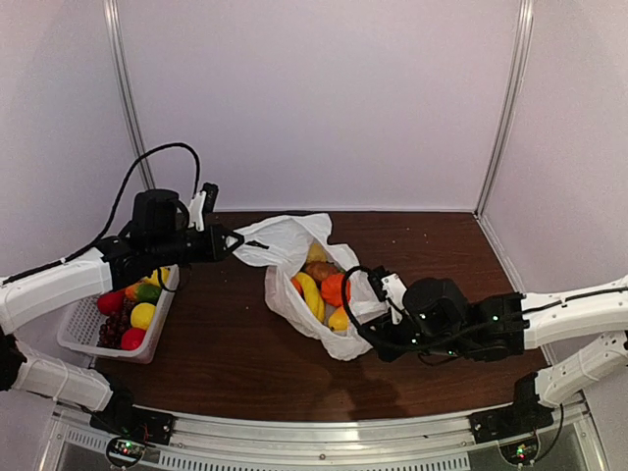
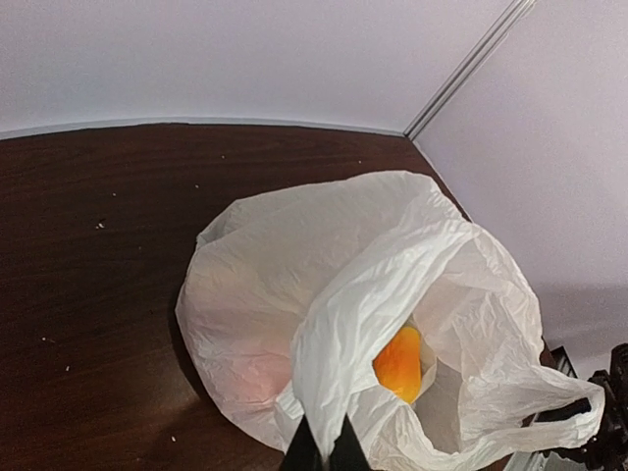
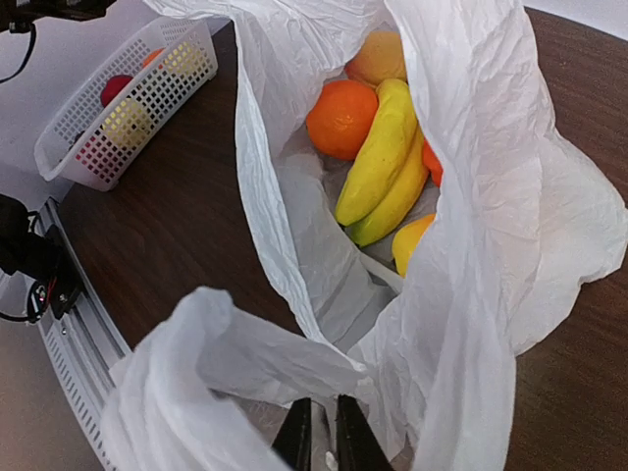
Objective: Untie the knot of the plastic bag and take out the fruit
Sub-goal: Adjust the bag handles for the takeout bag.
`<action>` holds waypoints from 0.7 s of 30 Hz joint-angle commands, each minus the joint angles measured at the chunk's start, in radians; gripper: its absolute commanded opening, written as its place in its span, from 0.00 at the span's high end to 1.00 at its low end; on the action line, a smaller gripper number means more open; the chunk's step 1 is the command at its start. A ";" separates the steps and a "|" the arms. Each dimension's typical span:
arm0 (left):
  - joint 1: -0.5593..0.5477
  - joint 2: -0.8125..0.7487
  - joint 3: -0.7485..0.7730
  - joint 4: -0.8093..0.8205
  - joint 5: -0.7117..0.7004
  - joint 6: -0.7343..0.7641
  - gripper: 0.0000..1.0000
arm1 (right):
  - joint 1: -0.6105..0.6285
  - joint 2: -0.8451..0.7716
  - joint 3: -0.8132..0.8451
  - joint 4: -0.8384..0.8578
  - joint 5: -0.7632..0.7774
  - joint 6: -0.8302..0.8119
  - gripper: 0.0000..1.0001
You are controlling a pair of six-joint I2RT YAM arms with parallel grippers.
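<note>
Lying open, plastic bag (image 1: 282,238) shows fruit (image 1: 324,289); basket (image 1: 83,331) well left.

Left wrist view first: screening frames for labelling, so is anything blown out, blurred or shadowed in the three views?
Left wrist view: the thin translucent white plastic bag is bright but keeps its creases; right wrist view: its near fold is soft, the yellow bananas sharp; top external view: even light, no hard glare.

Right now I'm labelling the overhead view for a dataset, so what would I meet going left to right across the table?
White basket → left tool → plastic bag with the fruit inside → right tool.
</note>
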 commanded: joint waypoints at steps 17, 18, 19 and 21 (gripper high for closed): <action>0.007 -0.123 -0.087 0.080 0.036 0.030 1.00 | 0.006 -0.524 -0.060 -0.261 0.121 0.066 0.17; 0.007 -0.128 -0.089 0.080 0.037 0.030 1.00 | 0.006 -0.516 -0.033 -0.286 0.146 0.072 0.15; 0.006 -0.128 -0.092 0.080 0.037 0.029 1.00 | 0.006 -0.500 -0.004 -0.308 0.169 0.076 0.13; 0.006 -0.131 -0.093 0.080 0.040 0.028 1.00 | 0.004 -0.438 0.074 -0.341 0.202 0.083 0.10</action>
